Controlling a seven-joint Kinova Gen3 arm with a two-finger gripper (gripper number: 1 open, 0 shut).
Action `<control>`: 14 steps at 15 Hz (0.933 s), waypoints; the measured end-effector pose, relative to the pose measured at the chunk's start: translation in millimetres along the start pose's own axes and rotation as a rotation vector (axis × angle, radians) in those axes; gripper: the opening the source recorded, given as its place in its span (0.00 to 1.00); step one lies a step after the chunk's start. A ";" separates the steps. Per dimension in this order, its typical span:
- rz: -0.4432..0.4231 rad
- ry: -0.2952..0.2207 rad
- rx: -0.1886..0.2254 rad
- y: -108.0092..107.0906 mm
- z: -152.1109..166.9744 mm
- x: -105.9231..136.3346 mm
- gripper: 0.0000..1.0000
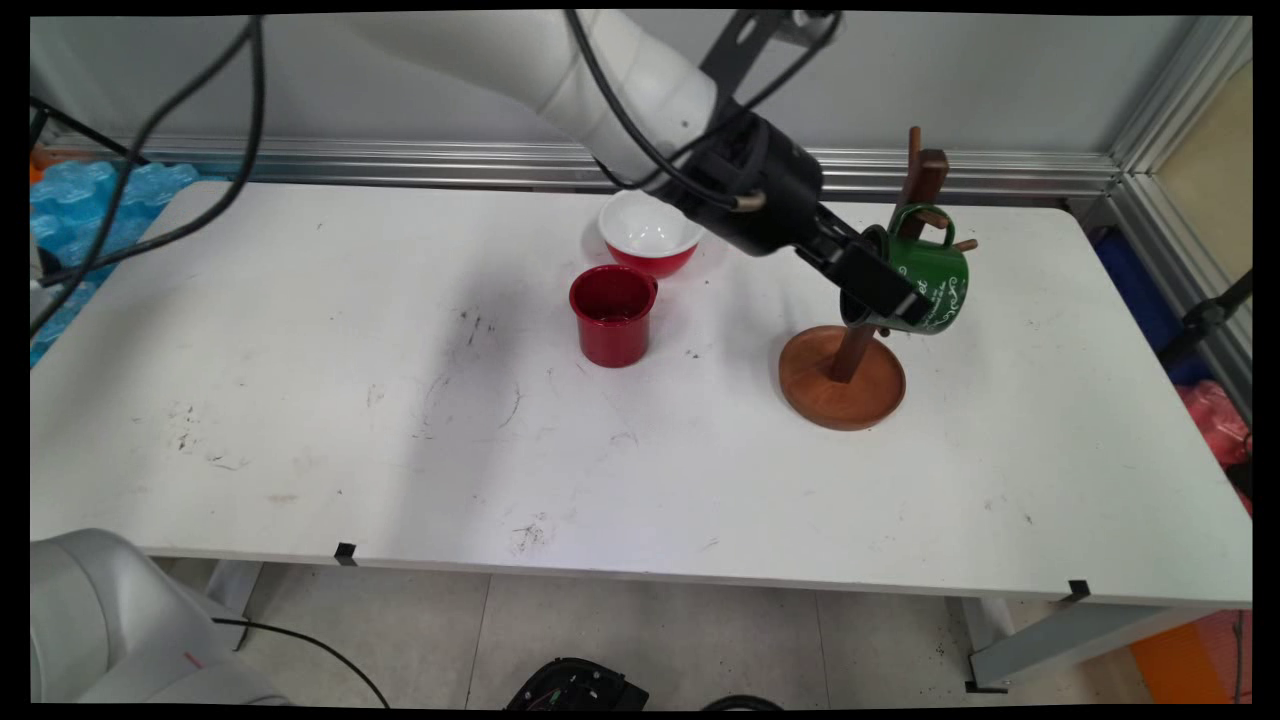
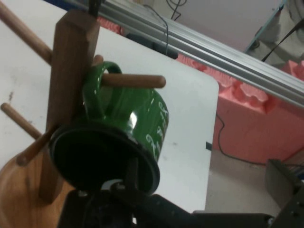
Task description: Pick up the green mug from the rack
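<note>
A green mug [image 1: 940,285] with white lettering hangs on a wooden mug tree [image 1: 842,385], its handle looped over a peg [image 2: 133,80] near the top of the post. My gripper [image 1: 895,300] reaches in from the left and is open at the mug's rim. In the hand view the green mug [image 2: 142,114] turns its dark opening toward the camera, with one finger inside it at the lower rim. The mug tree's post [image 2: 66,71] stands just left of the mug.
A red cup [image 1: 612,315] stands upright left of the tree's round base. Behind it sits a red bowl [image 1: 650,235] with a white inside. Other pegs stick out of the post. The table's right edge lies beyond the tree.
</note>
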 end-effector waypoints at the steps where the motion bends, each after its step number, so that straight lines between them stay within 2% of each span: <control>1: -0.006 0.005 -0.003 -1.7 5.8 -0.1 1.00; 9: -0.052 0.018 -0.010 -16.3 32.5 -5.1 1.00; 14: -0.098 0.030 -0.033 -21.9 44.4 -7.9 1.00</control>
